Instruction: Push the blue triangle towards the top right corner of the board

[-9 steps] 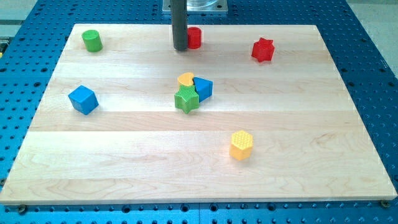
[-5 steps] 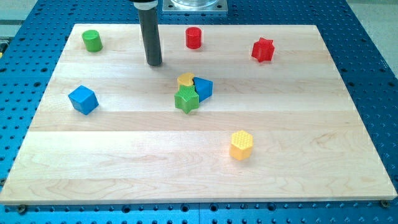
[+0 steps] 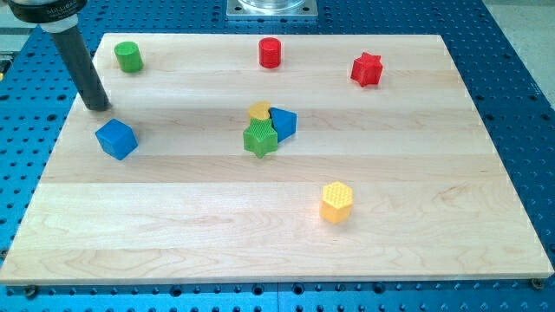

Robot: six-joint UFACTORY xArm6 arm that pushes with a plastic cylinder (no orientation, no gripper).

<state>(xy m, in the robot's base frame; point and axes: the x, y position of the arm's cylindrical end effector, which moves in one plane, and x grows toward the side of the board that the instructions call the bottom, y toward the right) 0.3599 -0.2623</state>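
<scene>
The blue triangle lies near the board's middle, touching a green star on its lower left and a yellow heart-like block on its upper left. My tip rests on the board far to the view's left, just above a blue cube and well apart from the triangle.
A green cylinder stands at the top left, a red cylinder at the top middle, a red star at the top right. A yellow hexagon sits lower right of centre. The wooden board lies on a blue perforated table.
My tip has swept from beside the red cylinder at the top middle leftwards and slightly down, to above the blue cube. No block has moved.
</scene>
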